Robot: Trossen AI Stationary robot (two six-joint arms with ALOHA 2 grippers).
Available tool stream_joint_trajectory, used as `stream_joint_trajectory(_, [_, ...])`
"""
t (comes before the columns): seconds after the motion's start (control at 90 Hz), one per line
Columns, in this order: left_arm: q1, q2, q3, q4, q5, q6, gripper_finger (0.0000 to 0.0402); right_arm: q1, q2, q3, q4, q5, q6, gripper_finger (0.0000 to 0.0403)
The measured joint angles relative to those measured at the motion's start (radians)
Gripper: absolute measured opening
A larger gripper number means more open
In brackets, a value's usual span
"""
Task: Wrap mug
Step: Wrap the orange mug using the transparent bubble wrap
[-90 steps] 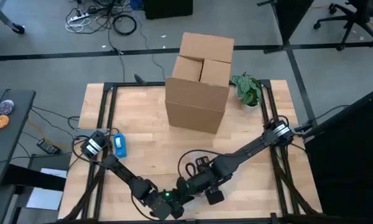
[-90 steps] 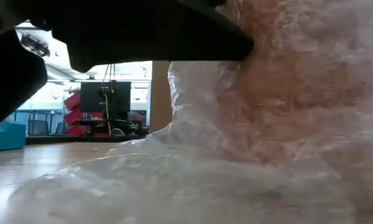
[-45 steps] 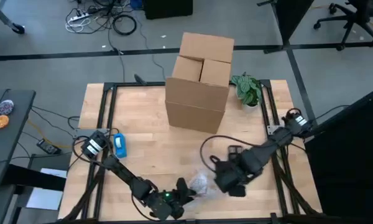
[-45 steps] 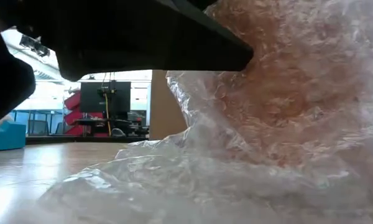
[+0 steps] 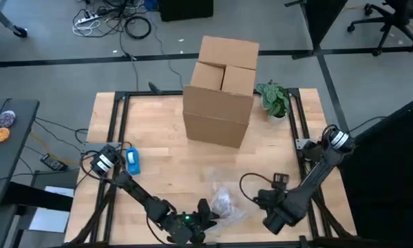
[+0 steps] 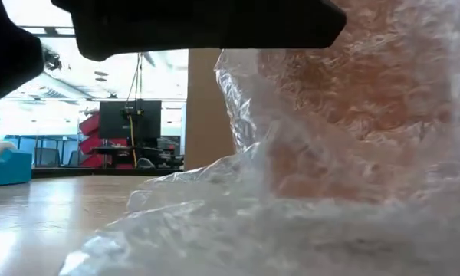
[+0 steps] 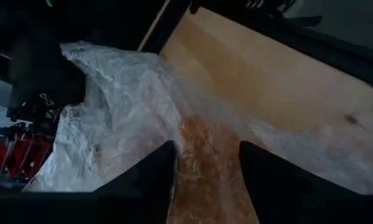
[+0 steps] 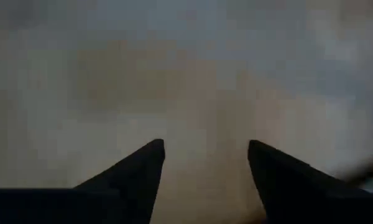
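1. On the table (image 5: 158,148), near the front edge, sits the mug (image 5: 224,204), loosely bundled in bubble wrap (image 5: 228,196); brownish body shows through the film in the low view.
2. Box (image 5: 219,93) stands well behind, plant (image 5: 273,98) beside it. Neither is in the way.
3. Left hand (image 5: 205,210) is at the wrap's front-left edge. Wrist view shows its fingers parted, wrap and mug between them, not clamped.
4. Right hand (image 5: 273,219) is off to the right near the table edge, clear of the wrap, fingers spread, holding nothing.
5. Judgement: wrap is loose, flaps splayed. Pin the bundle with the left, bring the right in to fold the free flap over and tuck.
6. Risk: film springs open if let go early.
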Motion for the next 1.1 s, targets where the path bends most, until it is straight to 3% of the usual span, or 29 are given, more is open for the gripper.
stream_joint_trajectory(0.189, [0.007, 0.000, 0.000, -0.001, 0.007, -0.005, 0.0162, -0.012, 0.000, -0.144, 0.262, 0.428, -0.147, 0.0188])
stream_joint_trajectory(0.311, [0.010, -0.002, 0.001, -0.011, 0.008, -0.036, 0.0162, -0.026, 0.000, -0.127, 0.413, 0.533, -0.367, 0.0177])
stream_joint_trajectory(0.5, [0.037, -0.004, 0.002, -0.030, 0.030, -0.095, 0.0162, -0.050, 0.000, -0.068, 0.739, 0.511, -0.798, 0.0168])
stream_joint_trajectory(0.622, [0.043, -0.004, 0.002, -0.035, 0.052, -0.117, 0.0162, -0.067, 0.000, -0.025, 0.800, 0.505, -0.956, 0.0167])
stream_joint_trajectory(0.7, [0.046, -0.004, 0.002, -0.035, 0.051, -0.118, 0.0162, -0.081, 0.000, -0.009, 0.830, 0.465, -1.000, 0.0167])
stream_joint_trajectory(0.878, [0.052, -0.004, 0.002, -0.037, 0.053, -0.121, 0.0162, -0.130, 0.008, -0.008, 0.940, 0.264, -1.071, 0.0166])
stream_joint_trajectory(1.1, [0.087, -0.005, 0.002, -0.050, 0.042, -0.101, 0.0162, -0.212, 0.040, -0.005, 0.934, 0.035, -1.068, 0.0165])
